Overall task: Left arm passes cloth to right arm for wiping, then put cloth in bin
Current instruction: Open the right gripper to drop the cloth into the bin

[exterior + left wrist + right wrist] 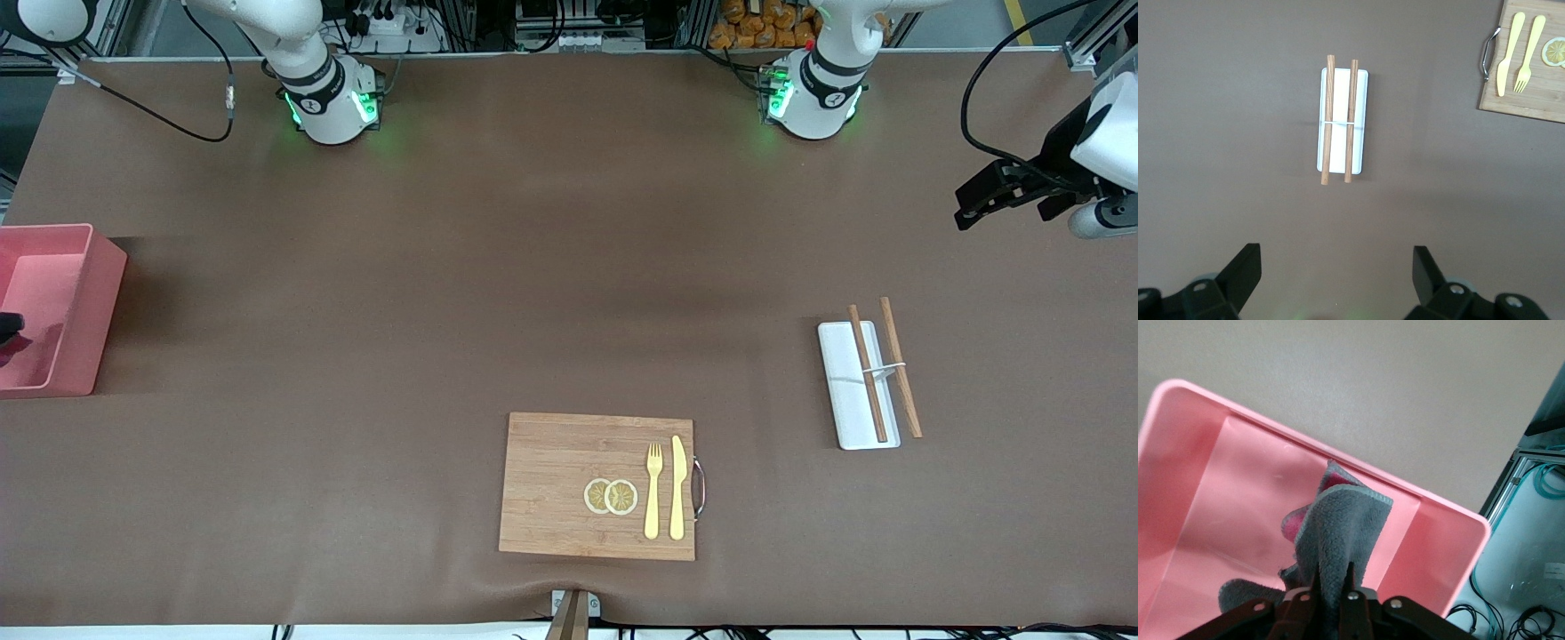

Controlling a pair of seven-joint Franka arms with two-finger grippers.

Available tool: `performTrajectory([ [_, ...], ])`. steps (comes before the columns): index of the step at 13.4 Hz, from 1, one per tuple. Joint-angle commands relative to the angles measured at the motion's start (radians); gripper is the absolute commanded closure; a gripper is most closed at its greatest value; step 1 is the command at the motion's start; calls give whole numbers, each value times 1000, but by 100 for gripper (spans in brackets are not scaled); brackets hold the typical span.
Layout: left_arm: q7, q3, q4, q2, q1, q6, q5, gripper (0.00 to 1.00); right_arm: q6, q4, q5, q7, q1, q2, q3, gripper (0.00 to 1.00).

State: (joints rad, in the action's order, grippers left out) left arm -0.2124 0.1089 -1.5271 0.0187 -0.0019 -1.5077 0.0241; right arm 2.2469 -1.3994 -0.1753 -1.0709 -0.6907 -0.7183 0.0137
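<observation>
The pink bin [67, 307] stands at the right arm's end of the table. In the right wrist view my right gripper [1331, 583] hangs inside the bin [1191, 473], its fingers pinched on the dark grey cloth [1341, 527]. The cloth dangles into the bin and shows a pink-red fold. The front view shows only a black tip of the right gripper [7, 329] at the picture's edge, over the bin. My left gripper [973, 203] waits in the air over bare table at the left arm's end. In its wrist view the left gripper [1337, 277] is open and holds nothing.
A wooden cutting board [560, 484] with a yellow fork, a knife and lemon slices lies near the front edge. A flat white tray [849, 400] with two wooden chopsticks lies toward the left arm's end, ahead of the left gripper in its wrist view [1338, 100].
</observation>
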Motion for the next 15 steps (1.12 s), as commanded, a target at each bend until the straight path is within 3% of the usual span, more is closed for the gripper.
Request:
performTrajectory([
  [1,21,3,-12,15,3,6,22,0,-7,30,6,-6,-17,-27,-24,0],
  [8,21,3,-10,17,6,8,22,0,-165,43,14,12,42,38,-35,0],
  [15,21,3,-13,15,8,8,23,0,-392,43,-3,259,279,197,-26,0],
])
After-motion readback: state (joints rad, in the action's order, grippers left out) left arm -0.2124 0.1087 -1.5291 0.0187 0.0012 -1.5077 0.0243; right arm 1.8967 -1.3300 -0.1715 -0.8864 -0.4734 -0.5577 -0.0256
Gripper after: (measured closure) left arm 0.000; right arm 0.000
